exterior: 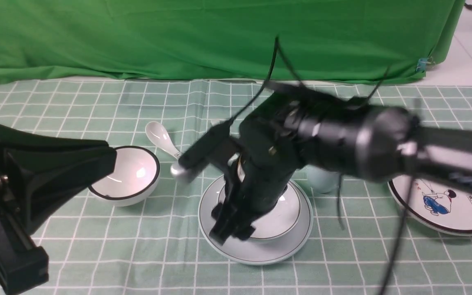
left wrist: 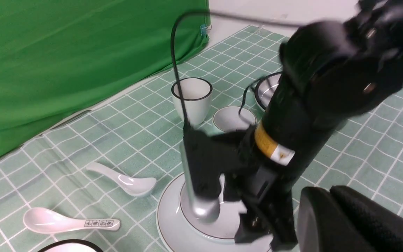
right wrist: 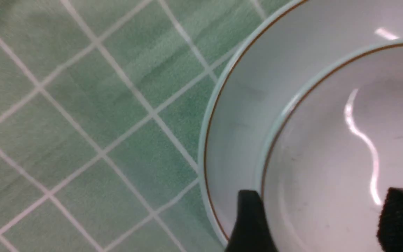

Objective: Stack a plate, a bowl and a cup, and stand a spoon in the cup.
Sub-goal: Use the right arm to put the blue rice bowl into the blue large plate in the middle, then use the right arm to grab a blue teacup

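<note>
The pale blue-green plate lies at the middle of the table with the shallow bowl sitting in it. My right gripper is open and straddles the bowl's near-left rim. In the right wrist view one finger is over the plate and the other is inside the bowl. The cup stands behind the plate, half hidden by my right arm. The plain spoon lies on the cloth beside the plate. My left gripper is shut and empty, hovering at the left.
A black-rimmed white bowl sits left of the plate, with a patterned spoon behind it. A black-rimmed cartoon plate lies at the right. A black-rimmed white cup stands further back. A green curtain hangs along the table's far edge.
</note>
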